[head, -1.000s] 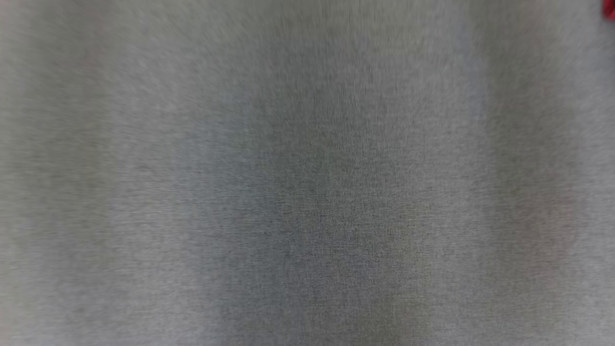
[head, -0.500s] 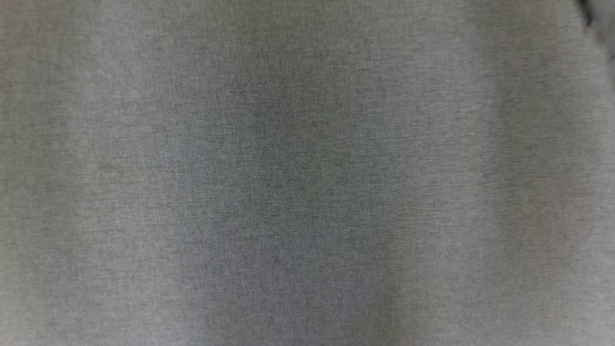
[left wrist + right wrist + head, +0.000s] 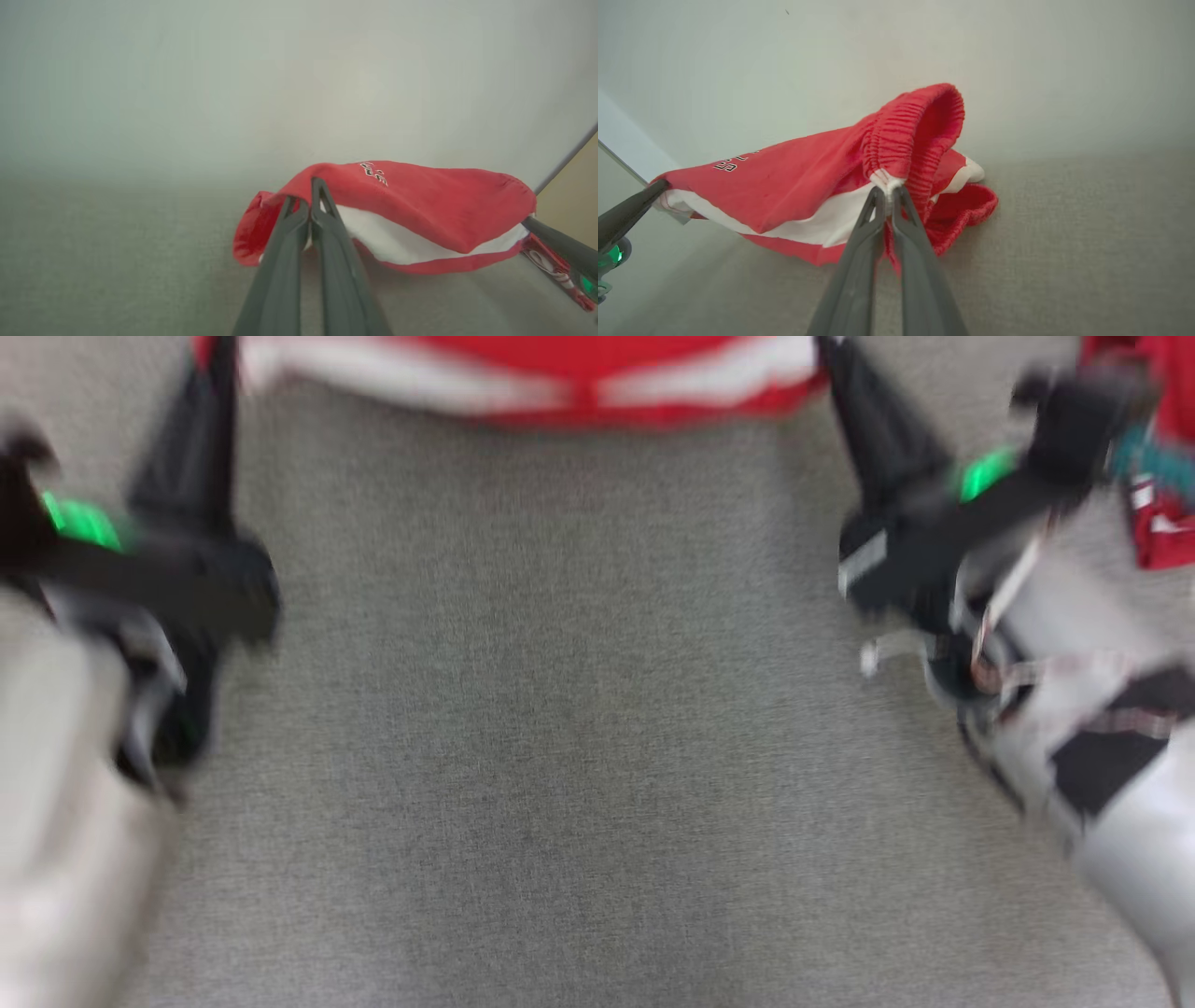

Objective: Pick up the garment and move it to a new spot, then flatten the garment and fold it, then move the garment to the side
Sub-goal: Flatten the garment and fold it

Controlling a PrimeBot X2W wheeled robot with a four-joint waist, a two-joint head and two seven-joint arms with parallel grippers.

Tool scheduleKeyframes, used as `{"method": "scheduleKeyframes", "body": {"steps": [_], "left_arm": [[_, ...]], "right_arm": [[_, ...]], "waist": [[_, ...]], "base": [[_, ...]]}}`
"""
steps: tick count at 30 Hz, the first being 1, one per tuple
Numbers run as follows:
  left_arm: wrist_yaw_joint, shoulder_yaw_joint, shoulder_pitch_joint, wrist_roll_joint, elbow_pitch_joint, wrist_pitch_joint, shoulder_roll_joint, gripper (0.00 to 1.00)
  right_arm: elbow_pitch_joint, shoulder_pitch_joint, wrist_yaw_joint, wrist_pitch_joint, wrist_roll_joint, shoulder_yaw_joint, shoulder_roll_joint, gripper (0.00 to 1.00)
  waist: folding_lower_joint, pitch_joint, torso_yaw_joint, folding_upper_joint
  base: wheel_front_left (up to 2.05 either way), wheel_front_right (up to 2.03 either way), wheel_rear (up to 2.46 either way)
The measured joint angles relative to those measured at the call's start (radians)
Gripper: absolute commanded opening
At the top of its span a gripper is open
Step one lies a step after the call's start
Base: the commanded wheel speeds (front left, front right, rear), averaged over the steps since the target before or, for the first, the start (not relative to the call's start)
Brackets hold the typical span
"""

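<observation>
Wrist views: fingers of the left gripper (image 3: pixel 303 198) clamp one edge of the red garment (image 3: pixel 420 200); those of the right gripper (image 3: pixel 887 192) clamp its elastic waistband (image 3: pixel 915 130). It sags between them, low over the grey desk (image 3: pixel 1064 242). Probably light and limp; seams grip best.

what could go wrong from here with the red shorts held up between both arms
1. The left fingers pinch only a thin hem corner of the shorts; pulling the arms apart may tug it free.
2. The right fingers grip the waistband seam, with fabric bunched beside them, so laying the shorts on the grey surface may trap a fold.
3. The head view is blurred, so placement may be judged poorly.
</observation>
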Motion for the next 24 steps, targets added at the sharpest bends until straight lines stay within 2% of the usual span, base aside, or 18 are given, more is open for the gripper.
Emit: {"method": "scheduleKeyframes", "body": {"steps": [5, 9, 11, 14, 18, 24], "left_arm": [[0.017, 0.092, 0.295, 0.084, -0.136, 0.000, -0.061, 0.00], [0.016, 0.123, 0.487, 0.144, -0.191, 0.000, -0.106, 0.00], [0.013, 0.151, 0.603, 0.174, -0.212, 0.000, -0.148, 0.00], [0.000, 0.169, 0.693, 0.200, -0.205, 0.000, -0.180, 0.00], [-0.011, 0.185, 0.769, 0.235, -0.184, 0.000, -0.225, 0.00], [-0.020, 0.203, 0.830, 0.267, -0.148, 0.000, -0.270, 0.00]], "right_arm": [[-0.110, 0.218, 0.000, -0.017, 0.012, -0.012, -0.039, 0.00], [-0.184, 0.396, 0.000, -0.018, 0.015, -0.043, -0.056, 0.00], [-0.230, 0.521, 0.000, -0.021, 0.009, -0.085, -0.063, 0.00], [-0.256, 0.640, 0.000, -0.021, -0.024, -0.135, -0.067, 0.00], [-0.282, 0.788, 0.000, -0.023, -0.044, -0.217, -0.042, 0.00], [-0.314, 0.902, 0.000, -0.021, -0.093, -0.289, 0.013, 0.00]], "waist": [[-0.0001, -0.072, -0.004, -0.0002], [-0.0002, -0.129, -0.004, -0.0002], [-0.0002, -0.168, -0.003, -0.0003], [-0.0002, -0.204, 0.001, -0.0002], [-0.0001, -0.246, 0.013, -0.0003], [-0.0001, -0.297, 0.027, -0.0003]], "base": [[0.00, 0.00, 0.00], [0.00, 0.00, 0.00], [0.00, 0.00, 0.00], [0.00, 0.00, 0.00], [0.00, 0.00, 0.00], [0.00, 0.00, 0.00]]}}
